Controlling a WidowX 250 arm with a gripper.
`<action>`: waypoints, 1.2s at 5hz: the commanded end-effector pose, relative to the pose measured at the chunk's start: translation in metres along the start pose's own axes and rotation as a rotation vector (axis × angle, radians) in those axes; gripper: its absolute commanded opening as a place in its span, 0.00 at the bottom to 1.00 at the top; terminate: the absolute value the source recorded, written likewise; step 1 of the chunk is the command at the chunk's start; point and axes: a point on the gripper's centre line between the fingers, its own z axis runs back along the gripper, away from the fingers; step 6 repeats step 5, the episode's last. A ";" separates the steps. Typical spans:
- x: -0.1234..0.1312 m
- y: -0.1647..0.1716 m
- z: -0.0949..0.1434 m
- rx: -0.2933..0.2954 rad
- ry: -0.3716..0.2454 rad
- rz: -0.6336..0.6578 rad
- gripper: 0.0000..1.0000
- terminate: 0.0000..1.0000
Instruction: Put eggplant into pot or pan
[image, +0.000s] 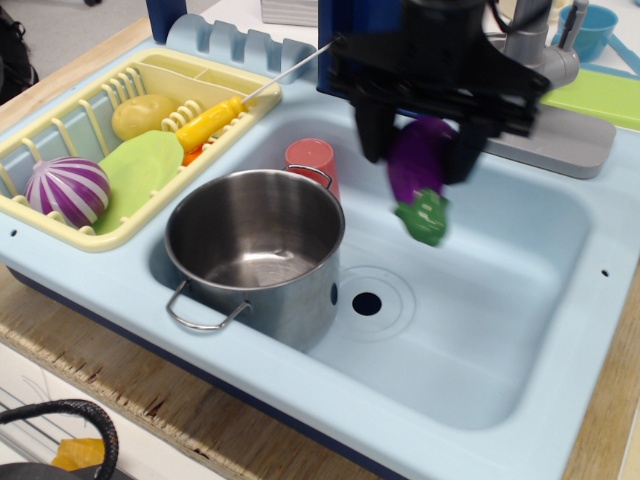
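Note:
The purple eggplant with its green stem cap pointing down hangs in the air over the middle of the sink, held between the two black fingers of my gripper. The gripper is shut on it. The shiny steel pot stands empty in the left part of the sink, below and to the left of the eggplant. The image of the gripper and eggplant is slightly blurred.
A red cup stands behind the pot. A yellow dish rack at left holds a striped purple-white ball, a green plate, a potato and a yellow-handled knife. The grey faucet stands at the back right. The sink drain is bare.

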 end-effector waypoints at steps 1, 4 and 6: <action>-0.004 0.037 0.036 0.070 -0.051 0.076 0.00 0.00; -0.025 0.066 0.026 0.088 -0.052 0.161 1.00 0.00; -0.025 0.066 0.026 0.088 -0.052 0.161 1.00 1.00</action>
